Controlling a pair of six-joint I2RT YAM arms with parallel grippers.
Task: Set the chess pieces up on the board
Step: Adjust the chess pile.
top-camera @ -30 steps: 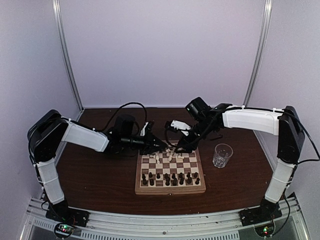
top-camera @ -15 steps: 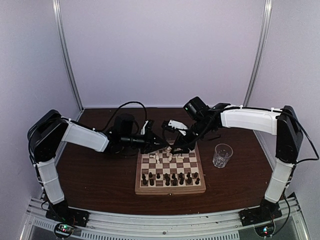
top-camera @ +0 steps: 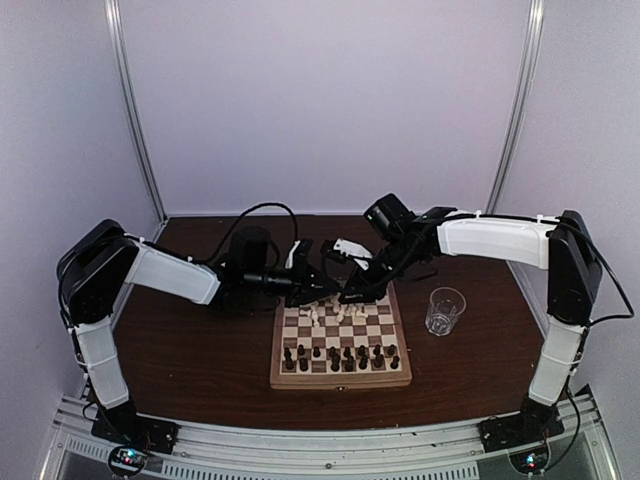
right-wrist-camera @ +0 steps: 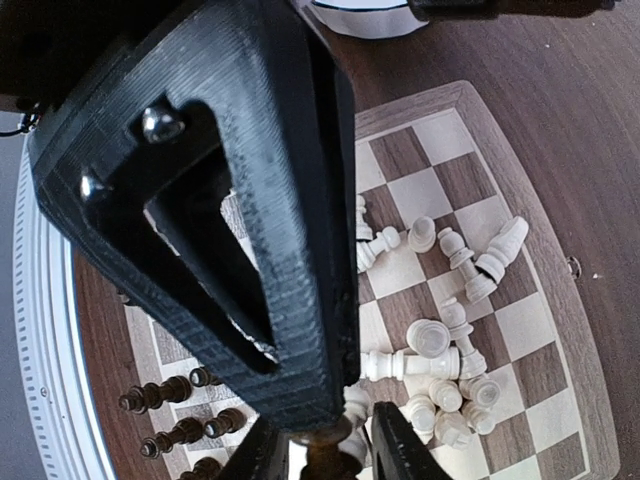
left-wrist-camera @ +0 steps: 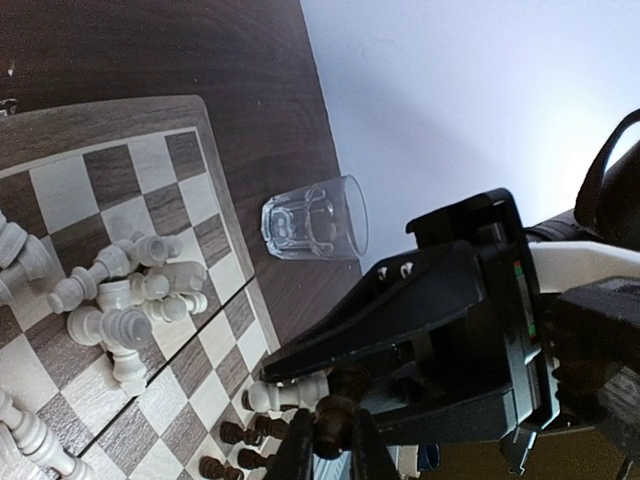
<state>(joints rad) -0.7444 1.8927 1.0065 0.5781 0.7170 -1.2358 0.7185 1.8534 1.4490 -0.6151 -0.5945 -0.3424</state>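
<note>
Both arms meet over the far edge of the board (top-camera: 340, 383). The left end effector (left-wrist-camera: 330, 452) is clamped on one dark piece (left-wrist-camera: 335, 418), held upright above the squares. The right end effector (right-wrist-camera: 322, 445) has its fingers apart on either side of that same piece, with no contact visible; this reads to you as an arm-to-arm handover, probably because the piece's home square lies on the right arm's side. Dark ranks (top-camera: 340, 355) stand along the near rows. Cream pieces (right-wrist-camera: 440, 340) lie toppled in a heap on the far squares, so most of that side is unset. The glass (top-camera: 444, 310) stands on the surface (top-camera: 200, 360), apart from the board; keep your transfer high so the heap is not knocked.
</note>
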